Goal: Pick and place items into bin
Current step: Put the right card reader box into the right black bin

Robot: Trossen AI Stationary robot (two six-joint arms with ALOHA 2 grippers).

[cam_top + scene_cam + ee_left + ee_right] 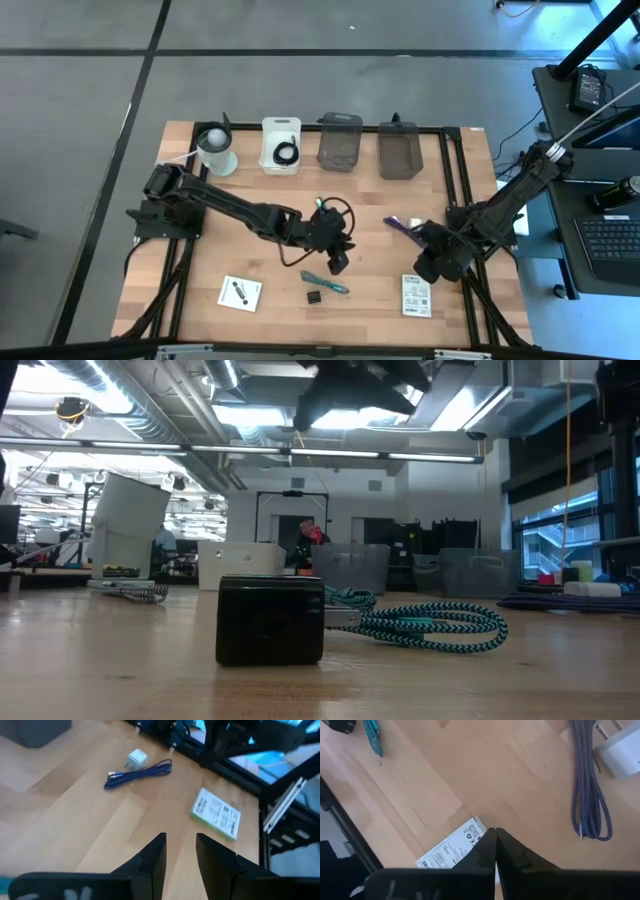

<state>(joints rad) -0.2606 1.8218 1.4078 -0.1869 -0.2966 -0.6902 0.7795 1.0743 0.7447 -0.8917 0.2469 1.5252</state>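
My left gripper (pixel 340 262) (pixel 180 851) is open above bare wood near the table's middle, beside the teal tie (pixel 325 283) (pixel 420 622) and the tiny black block (pixel 314 297) (pixel 270 618). The arm's own black cable (pixel 335 210) loops just behind it. My right gripper (pixel 432 262) (pixel 495 837) is shut, right of centre, over a corner of a white printed card (pixel 416 295) (pixel 451 849). The purple strip (pixel 400 224) (pixel 590 795) and white cube (pixel 620 755) (pixel 137 757) lie flat nearby. A second card (pixel 240 292) lies near the front left. My right gripper's shut fingertips (pixel 490 840) stand over the corner of the white printed card (pixel 475 827), pointing down at it. Whether they touch the card I cannot tell. My left gripper touches nothing.
Along the far edge stand a white cup-like object (pixel 215 150), a white bin (pixel 281 145) with a black cable in it, and two grey bins (pixel 340 140) (pixel 400 150). Black rails (pixel 455 180) run down the table's right side. A desk with a laptop (pixel 610 240) stands beyond.
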